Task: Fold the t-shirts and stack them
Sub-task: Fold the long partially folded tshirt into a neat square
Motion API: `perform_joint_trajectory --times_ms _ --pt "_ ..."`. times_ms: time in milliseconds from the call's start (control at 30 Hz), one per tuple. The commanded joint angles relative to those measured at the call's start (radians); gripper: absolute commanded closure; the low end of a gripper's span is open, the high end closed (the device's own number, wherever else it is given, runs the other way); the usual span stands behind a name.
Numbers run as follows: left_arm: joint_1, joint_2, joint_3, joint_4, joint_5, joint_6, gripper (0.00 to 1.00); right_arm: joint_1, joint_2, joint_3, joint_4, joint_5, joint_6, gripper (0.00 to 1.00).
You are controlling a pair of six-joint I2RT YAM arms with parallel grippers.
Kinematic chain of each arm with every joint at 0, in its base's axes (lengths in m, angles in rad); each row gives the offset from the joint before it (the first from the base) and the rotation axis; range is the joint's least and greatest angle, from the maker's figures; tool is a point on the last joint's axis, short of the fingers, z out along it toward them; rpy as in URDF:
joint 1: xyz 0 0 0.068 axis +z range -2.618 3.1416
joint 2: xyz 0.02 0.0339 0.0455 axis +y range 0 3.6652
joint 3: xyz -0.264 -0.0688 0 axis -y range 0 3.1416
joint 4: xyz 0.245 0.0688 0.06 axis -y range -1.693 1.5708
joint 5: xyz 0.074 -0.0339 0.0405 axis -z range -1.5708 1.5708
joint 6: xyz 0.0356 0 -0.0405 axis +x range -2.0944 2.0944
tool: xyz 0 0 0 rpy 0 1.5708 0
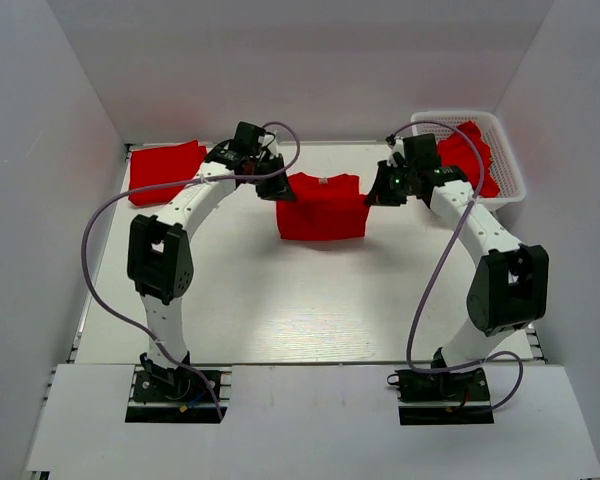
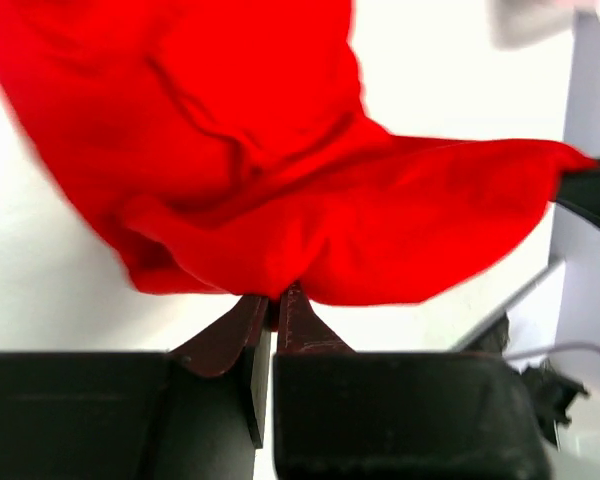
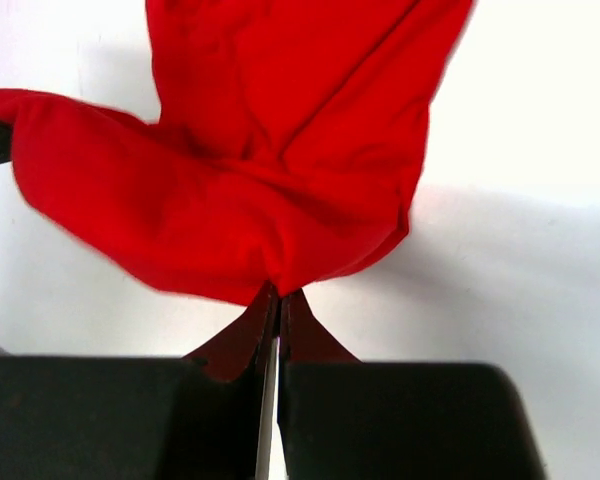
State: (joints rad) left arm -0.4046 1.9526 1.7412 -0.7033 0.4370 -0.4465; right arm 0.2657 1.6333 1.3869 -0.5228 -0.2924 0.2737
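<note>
A red t-shirt (image 1: 322, 208) hangs stretched between my two grippers over the far middle of the table, collar at the far side. My left gripper (image 1: 283, 190) is shut on the left corner of its hem; in the left wrist view the cloth (image 2: 280, 200) bunches at the closed fingertips (image 2: 295, 300). My right gripper (image 1: 376, 194) is shut on the right corner of its hem; in the right wrist view the cloth (image 3: 270, 180) hangs from the closed fingertips (image 3: 292, 298). A folded red t-shirt (image 1: 165, 160) lies at the far left. More red t-shirts (image 1: 467, 152) lie in the basket.
A white plastic basket (image 1: 508, 170) stands at the far right corner. White walls enclose the table on the left, back and right. The white table surface (image 1: 310, 300) lies between the arms and the shirt.
</note>
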Motion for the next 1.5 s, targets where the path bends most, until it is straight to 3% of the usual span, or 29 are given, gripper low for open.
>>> perform_joint_trajectory --times_ms 0,233,533,933,1200,1233,1267,1300,1333,1367,1467 --pt "0.036 0.031 0.107 -0.062 -0.049 0.012 1.0 -0.028 0.04 0.096 0.012 0.033 -0.005 1.0" --pt "0.099 0.123 0.188 -0.05 -0.023 0.012 1.0 -0.052 0.189 0.219 0.024 -0.043 -0.039 1.0" --pt "0.127 0.232 0.302 0.014 0.025 0.022 1.0 -0.072 0.321 0.363 0.09 -0.034 -0.027 1.0" --pt "0.165 0.367 0.399 0.119 0.054 0.012 1.0 -0.097 0.5 0.455 0.254 -0.122 -0.03 1.0" --pt "0.184 0.433 0.423 0.231 0.04 -0.014 0.96 -0.1 0.563 0.46 0.383 -0.068 0.018 1.0" --pt "0.184 0.443 0.434 0.252 0.04 -0.014 0.93 -0.099 0.594 0.468 0.408 -0.067 0.022 1.0" --pt "0.184 0.465 0.448 0.261 0.019 -0.014 0.74 -0.098 0.602 0.478 0.42 -0.054 0.034 0.79" --pt "0.184 0.465 0.466 0.271 0.008 -0.029 0.52 -0.098 0.62 0.503 0.446 -0.074 0.05 0.61" --pt "0.193 0.477 0.477 0.284 0.008 -0.038 0.08 -0.1 0.657 0.52 0.452 -0.083 0.053 0.24" --pt "0.202 0.477 0.491 0.284 -0.004 -0.038 0.0 -0.102 0.683 0.578 0.445 -0.102 0.058 0.1" --pt "0.211 0.459 0.503 0.284 -0.015 -0.038 0.0 -0.102 0.726 0.725 0.347 -0.143 0.041 0.1"
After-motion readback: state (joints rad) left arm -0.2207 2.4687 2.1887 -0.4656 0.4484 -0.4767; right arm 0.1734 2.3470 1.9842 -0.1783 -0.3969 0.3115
